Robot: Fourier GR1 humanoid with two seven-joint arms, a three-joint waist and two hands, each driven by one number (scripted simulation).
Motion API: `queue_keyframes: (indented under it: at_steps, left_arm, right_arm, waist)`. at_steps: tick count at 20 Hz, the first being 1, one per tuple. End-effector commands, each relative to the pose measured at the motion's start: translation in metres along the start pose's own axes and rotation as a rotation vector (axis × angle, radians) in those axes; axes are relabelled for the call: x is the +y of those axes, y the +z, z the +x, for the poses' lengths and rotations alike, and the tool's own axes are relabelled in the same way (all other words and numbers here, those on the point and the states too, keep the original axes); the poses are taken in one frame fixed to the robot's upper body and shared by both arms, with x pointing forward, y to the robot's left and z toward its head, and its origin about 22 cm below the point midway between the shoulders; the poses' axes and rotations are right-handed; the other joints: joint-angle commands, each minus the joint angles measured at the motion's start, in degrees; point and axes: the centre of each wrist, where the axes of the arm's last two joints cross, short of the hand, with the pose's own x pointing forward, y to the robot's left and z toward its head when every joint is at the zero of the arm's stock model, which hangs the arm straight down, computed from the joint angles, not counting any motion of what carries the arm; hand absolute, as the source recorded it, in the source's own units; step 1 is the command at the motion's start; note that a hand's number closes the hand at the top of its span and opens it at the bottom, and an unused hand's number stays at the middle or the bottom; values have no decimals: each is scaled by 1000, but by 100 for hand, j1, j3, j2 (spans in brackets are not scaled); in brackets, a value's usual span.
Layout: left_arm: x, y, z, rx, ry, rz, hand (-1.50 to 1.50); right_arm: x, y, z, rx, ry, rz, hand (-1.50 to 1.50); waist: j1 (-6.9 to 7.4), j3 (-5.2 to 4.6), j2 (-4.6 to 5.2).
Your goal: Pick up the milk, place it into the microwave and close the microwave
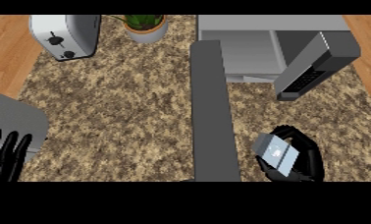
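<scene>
While the left hand (14, 155) rests at the lower left edge, far left of the microwave (250, 46), its fingers point up, straight and holding nothing. Up top, well left of the microwave, stands the toaster (66, 35), and a potted plant (146, 26) sits just beside the microwave's left side. The microwave's door (212, 115) hangs open, reaching down toward the lower edge. Right of that door and below the microwave, the right hand (308, 156) curls round the milk (276, 153), the carton tilted in its grasp above the counter (123, 105).
</scene>
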Motion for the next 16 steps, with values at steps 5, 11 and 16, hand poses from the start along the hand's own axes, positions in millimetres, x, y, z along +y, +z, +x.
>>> queue_keyframes:
  at_steps: [5, 11, 16]
  left_arm:
    - [15, 5, 9, -9, 8, 3, -150]
    - [18, 1, 7, 3, 18, 0, -150]
    - [9, -12, 6, -7, 26, 1, -150]
  right_arm:
    - [-44, -33, 16, -40, 15, 0, 150]
    - [-11, -55, 38, -56, -87, 47, 150]
    - [14, -91, 56, -93, -10, 35, 150]
  waist:
    - [-3, -2, -6]
    - [-28, -5, -12]
    - [-23, -2, -4]
